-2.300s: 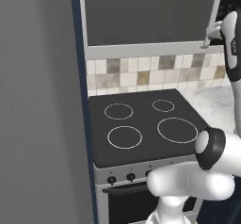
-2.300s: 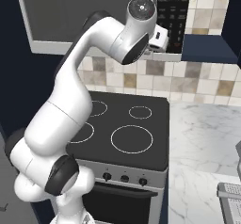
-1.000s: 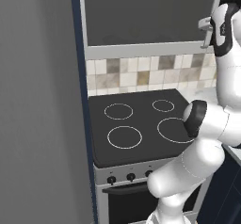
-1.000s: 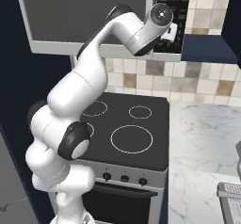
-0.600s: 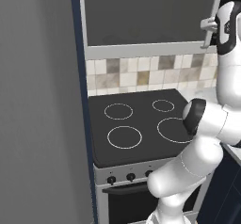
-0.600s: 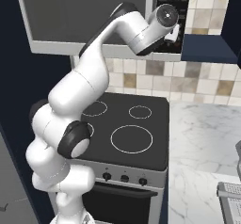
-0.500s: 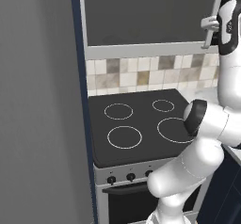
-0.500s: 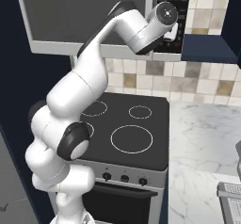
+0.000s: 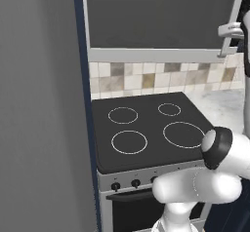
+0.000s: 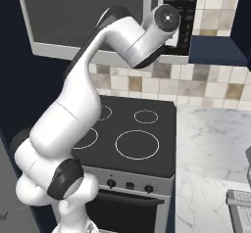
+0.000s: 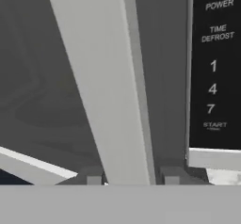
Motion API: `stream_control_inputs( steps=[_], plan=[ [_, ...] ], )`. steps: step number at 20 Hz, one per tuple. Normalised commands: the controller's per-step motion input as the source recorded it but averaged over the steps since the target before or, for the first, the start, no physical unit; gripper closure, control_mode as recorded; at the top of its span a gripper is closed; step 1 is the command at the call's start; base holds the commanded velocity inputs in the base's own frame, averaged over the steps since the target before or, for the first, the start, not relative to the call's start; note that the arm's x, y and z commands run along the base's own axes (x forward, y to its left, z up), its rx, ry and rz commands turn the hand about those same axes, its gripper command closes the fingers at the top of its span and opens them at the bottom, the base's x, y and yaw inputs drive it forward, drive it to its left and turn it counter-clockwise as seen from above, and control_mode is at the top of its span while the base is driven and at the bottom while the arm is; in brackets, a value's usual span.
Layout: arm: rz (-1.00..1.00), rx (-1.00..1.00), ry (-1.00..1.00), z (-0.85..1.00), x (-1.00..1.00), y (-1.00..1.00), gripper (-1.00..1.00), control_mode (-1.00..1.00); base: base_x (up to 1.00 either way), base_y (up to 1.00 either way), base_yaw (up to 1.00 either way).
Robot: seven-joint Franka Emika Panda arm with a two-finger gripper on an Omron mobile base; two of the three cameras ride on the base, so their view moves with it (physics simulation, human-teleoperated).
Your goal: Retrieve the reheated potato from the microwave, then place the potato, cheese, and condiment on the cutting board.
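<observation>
A home kitchen is shown. A black-topped stove (image 9: 149,131) with oven knobs is seen at the centre, a tiled backsplash (image 9: 161,77) behind it, the microwave (image 10: 98,16) mounted above, and a marble counter (image 10: 211,153) at the right.

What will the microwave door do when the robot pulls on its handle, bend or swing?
The microwave door looks like a flat glass panel in a stiff frame, so it will probably swing, not bend. Its light handle is a straight bar, likely rigid. The gripper is shut on that handle, whose smooth surface might let the fingers slip.
</observation>
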Motion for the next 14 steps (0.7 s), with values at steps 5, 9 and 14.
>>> stream_control_inputs(
  steps=[5, 9, 14],
  plan=[
    [0.00, -0.12, -0.05, 0.01, -1.00, 0.65, 1.00, -1.00, 0.00, 0.00, 0.00],
    [0.00, -0.09, 0.00, 0.02, -1.00, 0.72, 1.00, -1.00, 0.00, 0.00, 0.00],
    [0.00, -0.05, 0.00, 0.01, -1.00, 0.78, 1.00, -1.00, 0.00, 0.00, 0.00]
  ],
)
